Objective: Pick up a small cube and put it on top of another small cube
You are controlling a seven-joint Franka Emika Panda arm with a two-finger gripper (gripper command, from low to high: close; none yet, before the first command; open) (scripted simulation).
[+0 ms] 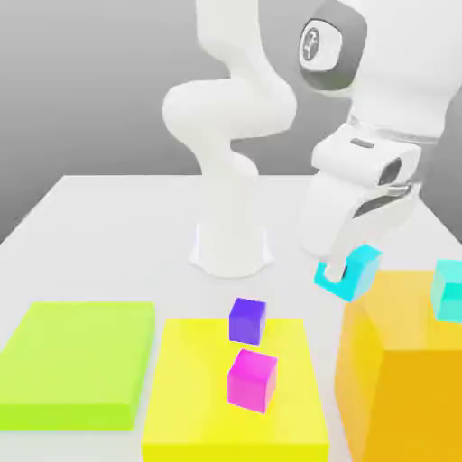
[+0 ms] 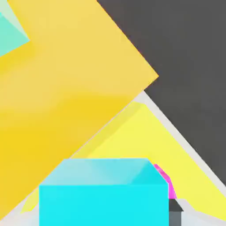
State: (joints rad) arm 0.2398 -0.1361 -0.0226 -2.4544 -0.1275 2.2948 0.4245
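Jaws of the gripper (image 1: 346, 272) clamp the cyan cube (image 1: 354, 272), held in the air beside the orange block (image 1: 397, 361). Carrying seems underway; next it needs lining up over another small cube, perhaps the purple cube (image 1: 246, 321).

Beside jaws: tall orange block (image 1: 397, 379), turquoise cube (image 1: 448, 289) on top.
Below jaws: yellow slab; purple cube (image 1: 246, 320) beyond.

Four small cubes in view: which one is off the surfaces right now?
The bright cyan cube, held in the shut end effector in the air. The purple and magenta cubes sit on the yellow slab; the paler turquoise cube rests on the orange block.
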